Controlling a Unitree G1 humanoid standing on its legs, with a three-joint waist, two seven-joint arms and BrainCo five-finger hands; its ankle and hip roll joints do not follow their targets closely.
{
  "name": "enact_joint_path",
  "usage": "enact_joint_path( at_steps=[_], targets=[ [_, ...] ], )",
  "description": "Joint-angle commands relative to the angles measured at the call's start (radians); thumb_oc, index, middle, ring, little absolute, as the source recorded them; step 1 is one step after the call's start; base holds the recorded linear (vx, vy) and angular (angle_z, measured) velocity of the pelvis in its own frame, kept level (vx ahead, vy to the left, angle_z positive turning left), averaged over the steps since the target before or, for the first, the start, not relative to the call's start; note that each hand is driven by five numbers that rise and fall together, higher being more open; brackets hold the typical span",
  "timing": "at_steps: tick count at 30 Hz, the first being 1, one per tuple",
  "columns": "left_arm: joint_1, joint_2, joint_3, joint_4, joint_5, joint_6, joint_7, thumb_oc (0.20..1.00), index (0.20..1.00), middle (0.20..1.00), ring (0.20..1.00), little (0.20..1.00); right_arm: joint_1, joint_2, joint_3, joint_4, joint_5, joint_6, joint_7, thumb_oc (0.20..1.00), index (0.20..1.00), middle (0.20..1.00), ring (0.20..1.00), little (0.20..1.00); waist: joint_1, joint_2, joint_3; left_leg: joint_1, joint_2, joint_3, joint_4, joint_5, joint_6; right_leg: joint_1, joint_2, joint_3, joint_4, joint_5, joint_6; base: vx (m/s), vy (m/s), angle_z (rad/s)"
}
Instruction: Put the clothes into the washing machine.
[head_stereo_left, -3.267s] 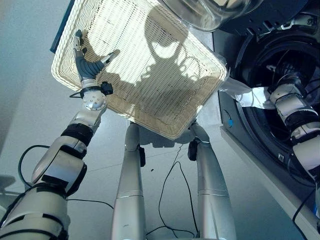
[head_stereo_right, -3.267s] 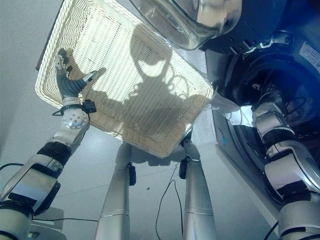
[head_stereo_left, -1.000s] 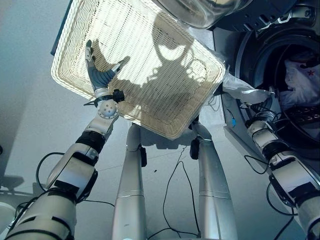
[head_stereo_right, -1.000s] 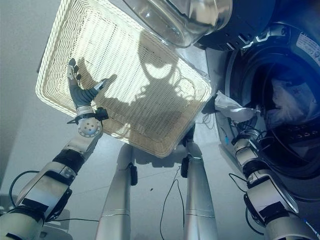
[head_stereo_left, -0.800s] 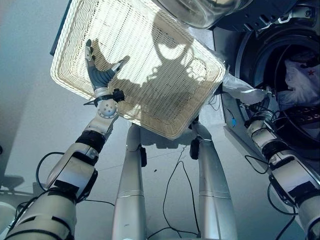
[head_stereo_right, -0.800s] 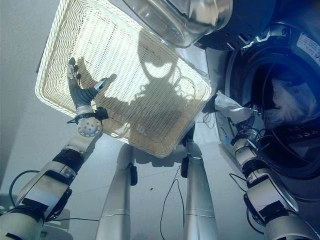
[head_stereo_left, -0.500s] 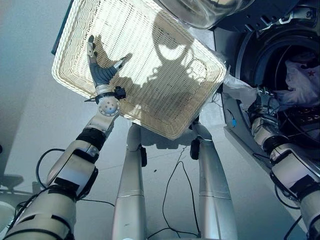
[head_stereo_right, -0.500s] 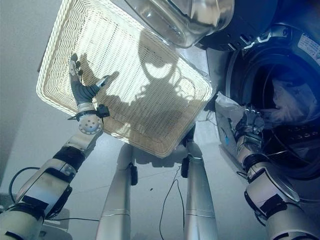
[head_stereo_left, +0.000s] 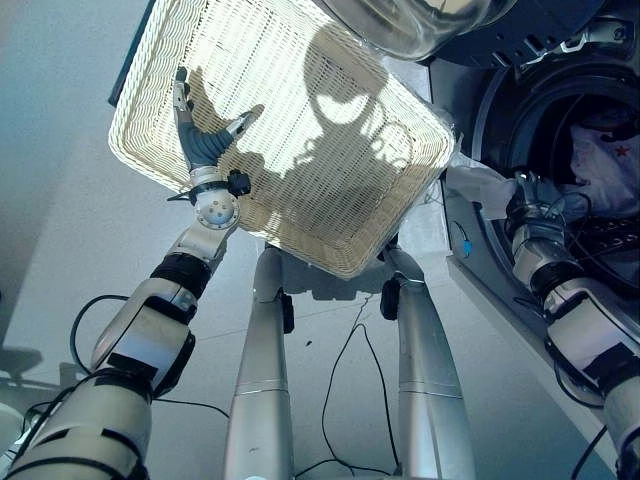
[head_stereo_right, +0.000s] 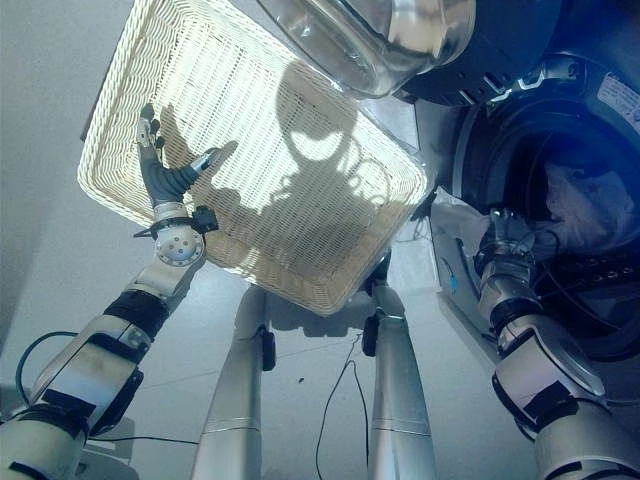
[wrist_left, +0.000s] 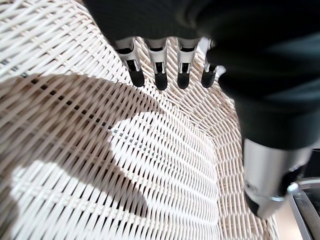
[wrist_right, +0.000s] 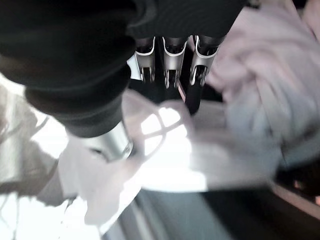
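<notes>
Left hand (head_stereo_left: 203, 142), fingers straight, is hovering over the cream woven wicker basket (head_stereo_left: 330, 215). Right hand (head_stereo_left: 532, 203), fingers closing, is moving to grasp white crumpled clothes (head_stereo_left: 478, 186) draping the dark round washing machine opening (head_stereo_left: 500, 95).

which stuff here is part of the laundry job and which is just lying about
Part of the job:
- washing machine, door open
- white cloth draped over the drum's edge
- white garment inside the drum
- wicker basket, no clothes in it
- right hand at the cloth
- left hand spread over the basket

Lying about:
- nothing else worth noting
</notes>
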Motion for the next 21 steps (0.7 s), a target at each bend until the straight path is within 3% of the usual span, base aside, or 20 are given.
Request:
enact_joint_path(
  at_steps=[1, 14, 18, 21],
  targets=[
    [-0.036, -0.004, 0.021, 0.0, 0.001, -0.028, 0.002, 1.0, 1.0, 1.0, 1.0, 1.0, 0.055, -0.032, 0.066, 0.044, -0.027, 0.033, 0.05, 0.2, 0.2, 0.2, 0.2, 0.2, -0.018, 0.045, -0.018, -0.053, -0.071, 0.041, 0.118, -0.083, 0.053, 0.065, 0.053, -0.05, -0.279, 0.217, 0.067, 0.0, 0.0, 0.0],
    [-0.014, -0.004, 0.038, -0.018, -0.007, -0.042, -0.001, 1.0, 1.0, 1.0, 1.0, 1.0, 0.048, -0.045, 0.052, 0.041, -0.021, 0.029, 0.05, 0.2, 0.2, 0.2, 0.2, 0.2, -0.016, 0.051, -0.018, -0.053, -0.072, 0.043, 0.116, -0.08, 0.055, 0.068, 0.053, -0.049, -0.285, 0.22, 0.065, 0.0, 0.011, 0.0],
    [-0.01, -0.004, 0.041, -0.018, -0.011, -0.043, -0.004, 1.0, 1.0, 1.0, 1.0, 1.0, 0.055, -0.042, 0.037, 0.035, 0.058, 0.019, 0.037, 0.2, 0.2, 0.2, 0.2, 0.2, -0.016, 0.051, -0.018, -0.053, -0.073, 0.043, 0.117, -0.081, 0.055, 0.067, 0.054, -0.046, -0.284, 0.218, 0.064, 0.0, 0.0, 0.0],
    [-0.008, -0.008, 0.046, -0.023, -0.005, -0.04, -0.001, 1.0, 1.0, 1.0, 1.0, 1.0, 0.063, -0.035, 0.001, 0.033, 0.251, 0.002, 0.017, 0.2, 0.2, 0.2, 0.2, 0.2, -0.017, 0.051, -0.018, -0.055, -0.072, 0.043, 0.119, -0.082, 0.055, 0.065, 0.055, -0.045, -0.282, 0.218, 0.064, 0.0, 0.0, 0.0]
  ],
)
